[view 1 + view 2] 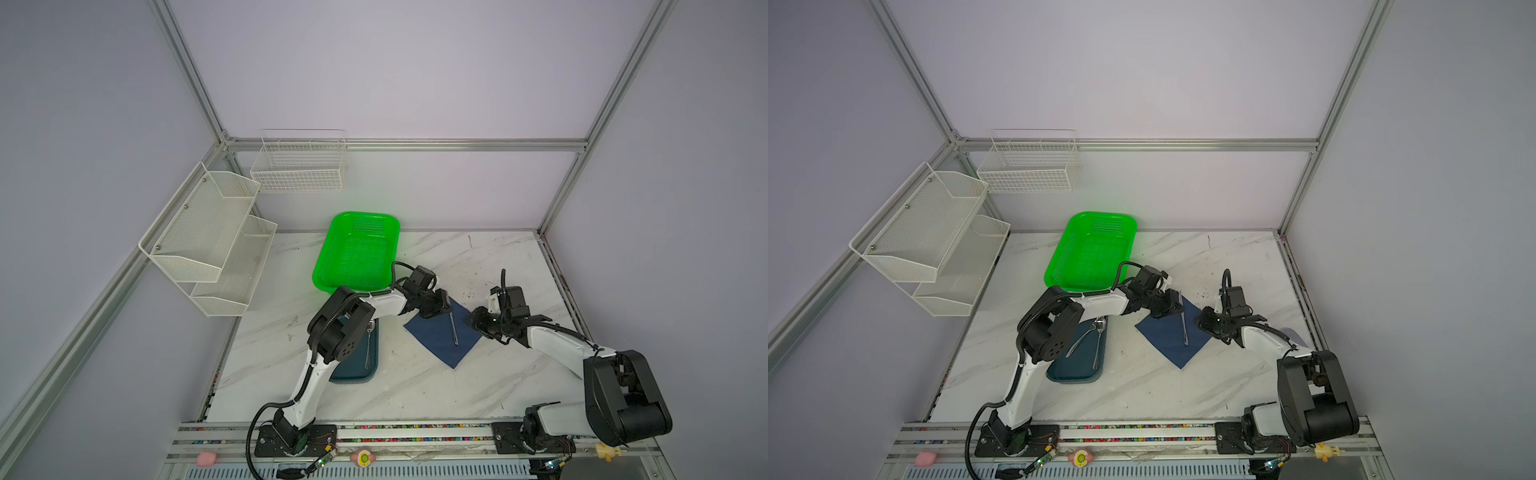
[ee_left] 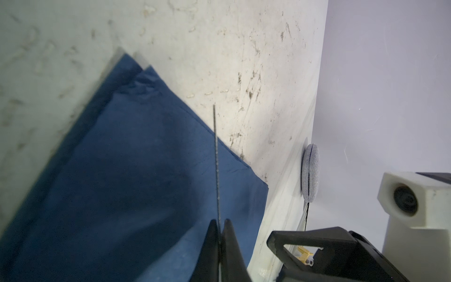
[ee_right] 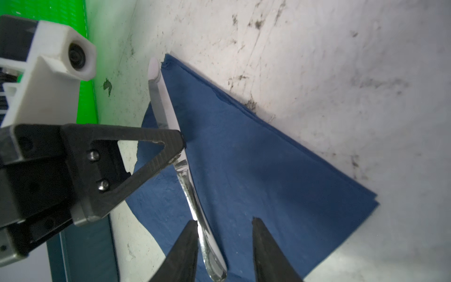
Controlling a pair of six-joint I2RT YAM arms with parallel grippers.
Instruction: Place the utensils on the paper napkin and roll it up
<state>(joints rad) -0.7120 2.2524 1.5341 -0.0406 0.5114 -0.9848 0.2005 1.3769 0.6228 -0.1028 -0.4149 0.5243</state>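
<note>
Three silver utensils (image 1: 1097, 353) are in view: one knife (image 1: 454, 330) on the single navy paper napkin (image 1: 434, 338) and two more in the one dark teal tray (image 1: 1073, 374), all on one marble-patterned desk (image 1: 415, 395). One bright green perforated basket (image 1: 357, 253) stands behind. Two robot arms reach over it, the left arm (image 1: 384, 302) and the right arm (image 1: 552, 338), each with one white wrist camera (image 3: 78, 57). Two white racks hang on the walls: one wire basket (image 1: 299, 166) and one mesh shelf (image 1: 208, 237) of two tiers. One grey round pad (image 2: 310, 171) sits at the desk's edge. Three small items line the front rail (image 1: 415, 434): one pink lump (image 1: 206, 458), one pink-and-yellow disc (image 1: 364, 458), one pale yellow piece (image 1: 606, 451).
</note>
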